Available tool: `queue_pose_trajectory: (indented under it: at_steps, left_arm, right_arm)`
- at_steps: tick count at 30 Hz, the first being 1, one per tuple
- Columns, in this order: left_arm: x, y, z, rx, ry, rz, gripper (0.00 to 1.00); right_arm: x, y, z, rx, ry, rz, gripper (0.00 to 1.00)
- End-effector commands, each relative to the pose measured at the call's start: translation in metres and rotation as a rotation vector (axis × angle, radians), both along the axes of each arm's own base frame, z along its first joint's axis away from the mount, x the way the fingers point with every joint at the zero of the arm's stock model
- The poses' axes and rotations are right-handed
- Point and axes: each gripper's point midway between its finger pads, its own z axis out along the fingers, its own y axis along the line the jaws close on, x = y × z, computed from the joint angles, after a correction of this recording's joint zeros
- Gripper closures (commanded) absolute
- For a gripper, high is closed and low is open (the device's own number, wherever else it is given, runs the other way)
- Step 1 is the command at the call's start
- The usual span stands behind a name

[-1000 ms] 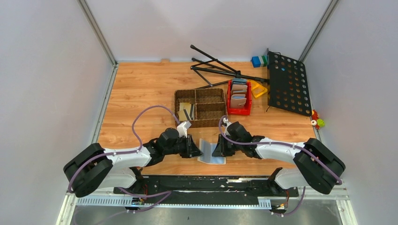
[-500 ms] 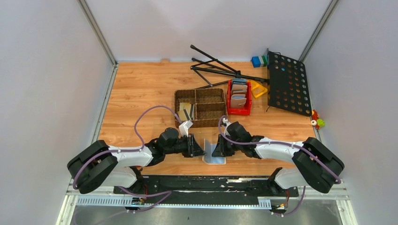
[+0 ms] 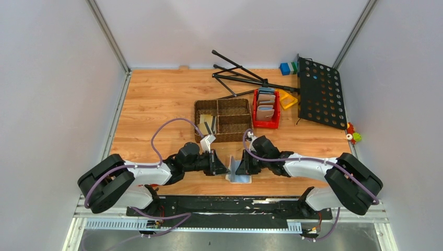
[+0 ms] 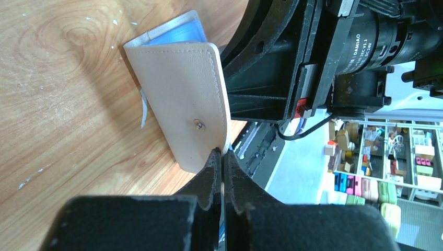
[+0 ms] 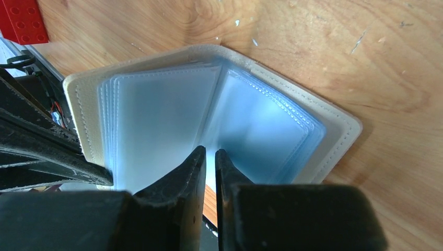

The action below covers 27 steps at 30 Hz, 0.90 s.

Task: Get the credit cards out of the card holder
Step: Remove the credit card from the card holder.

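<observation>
left wrist view: the left gripper (image 4: 220, 153) has its jaws closed to a sliver on the bottom corner of the card holder (image 4: 180, 99), whose beige cover stands up off the table (image 4: 62, 104) with a small snap stud (image 4: 198, 124) facing the camera. in the right wrist view the right gripper (image 5: 209, 155) is drawn nearly shut, its tips at the fold of the pale blue-grey pocket leaves (image 5: 162, 125). whether a leaf is caught in the slit cannot be told. no card shows in the leaves that are visible.

from the top view the holder sits at 6 o'clock on the table, just between the two grippers. one cover lies flat toward 3 o'clock and the other is propped upright at 9 o'clock. its spine and long axis appear to run 6 to 12 o'clock, so the open book faces up and toward 3 o'clock.

it should handle as light and floppy. the covers are soft but hold their shape, and the plastic leaves are thin, slick and easily creased. a cover edge is the safer hold, and any card is best pinched by its exposed short edge.

farther off, toward 12 o'clock, a woven basket (image 3: 232, 137) holds what look like credit cards (image 3: 205, 122) in its 9 o'clock compartment.
</observation>
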Motion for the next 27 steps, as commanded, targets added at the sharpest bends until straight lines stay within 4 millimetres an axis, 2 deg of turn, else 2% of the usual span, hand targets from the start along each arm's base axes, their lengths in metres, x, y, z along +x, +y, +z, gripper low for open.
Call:
queue_pose_trajectory:
  at_steps: [1, 4, 8, 11, 18, 27]
  left_arm:
    - [0.006, -0.002, 0.003, -0.004, -0.019, 0.008, 1.0]
    - [0.007, 0.0, -0.001, 0.03, -0.019, 0.013, 0.98]
    - [0.006, 0.002, -0.003, 0.044, -0.018, 0.011, 0.68]
    - [0.006, 0.001, -0.002, 0.04, -0.018, 0.007, 0.58]
    - [0.006, 0.0, -0.003, 0.033, -0.014, 0.003, 0.51]
    - [0.006, -0.004, -0.007, 0.028, -0.001, -0.001, 0.51]
  right_arm:
    - [0.006, 0.009, 0.009, 0.03, -0.034, 0.016, 0.85]
    - [0.006, 0.008, 0.01, 0.028, -0.037, 0.016, 0.83]
    - [0.006, 0.008, 0.01, 0.026, -0.04, 0.018, 0.83]
    - [0.006, 0.008, 0.01, 0.026, -0.037, 0.019, 0.83]
    - [0.006, 0.009, 0.01, 0.031, -0.036, 0.022, 0.83]
    - [0.005, 0.011, 0.014, 0.046, -0.042, 0.029, 0.81]
